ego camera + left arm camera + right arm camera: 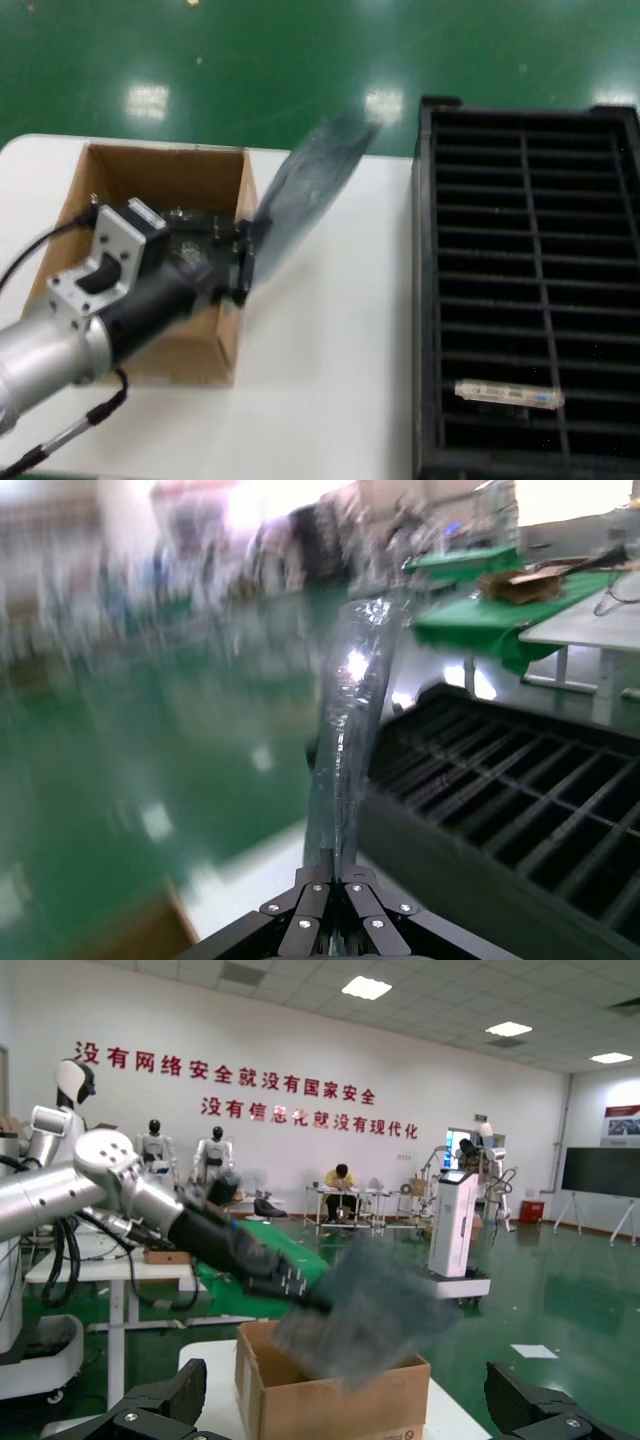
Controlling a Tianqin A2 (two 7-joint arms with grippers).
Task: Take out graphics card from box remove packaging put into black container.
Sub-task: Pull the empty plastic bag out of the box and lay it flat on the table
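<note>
Grey-blue packaging (305,190) clamped in left pincer (243,262), arm reaching over box (165,170), right pincer (350,1410) spread wide.

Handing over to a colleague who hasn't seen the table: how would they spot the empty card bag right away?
Start at the brown cardboard box on the white table, left of the black container. Above its right wall, the left claw pinches the packaging, a shiny translucent grey-blue bag slanting upward, the only thing held in the air.

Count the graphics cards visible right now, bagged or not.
2. One, out of its bag, lies in the box under the left claw. One lies in a near slot of the black crate, as a pale strip. The box may hide more.
</note>
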